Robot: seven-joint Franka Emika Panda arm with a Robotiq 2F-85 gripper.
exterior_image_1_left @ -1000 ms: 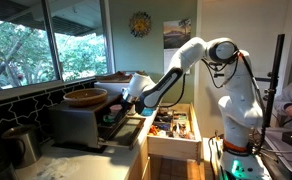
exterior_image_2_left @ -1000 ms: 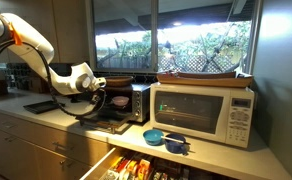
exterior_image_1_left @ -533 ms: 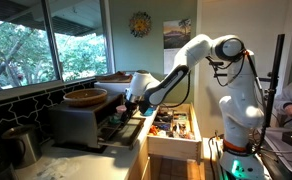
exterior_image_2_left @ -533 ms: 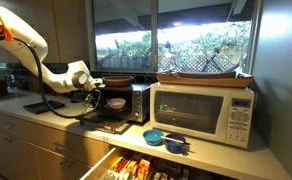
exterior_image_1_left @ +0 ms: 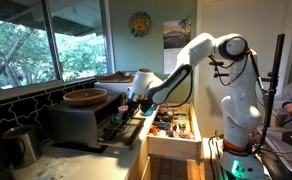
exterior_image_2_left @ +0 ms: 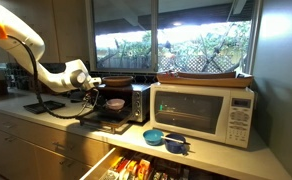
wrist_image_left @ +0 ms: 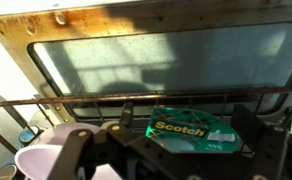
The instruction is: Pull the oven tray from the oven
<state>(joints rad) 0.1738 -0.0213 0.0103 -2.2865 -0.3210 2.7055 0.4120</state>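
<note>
The oven (exterior_image_1_left: 78,120) stands open. Out of its mouth the dark oven tray (exterior_image_1_left: 120,127) seems partly drawn, so the pull looks begun but unfinished. Just before the oven's front hovers the hand (exterior_image_1_left: 136,102); it is open.

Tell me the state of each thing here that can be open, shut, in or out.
Oven door: open, folded down flat.
Tray: looks partly out over the door.
Microwave: door shut.
Drawer: pulled open, with things inside.
Gripper: at the oven mouth; open.
</note>
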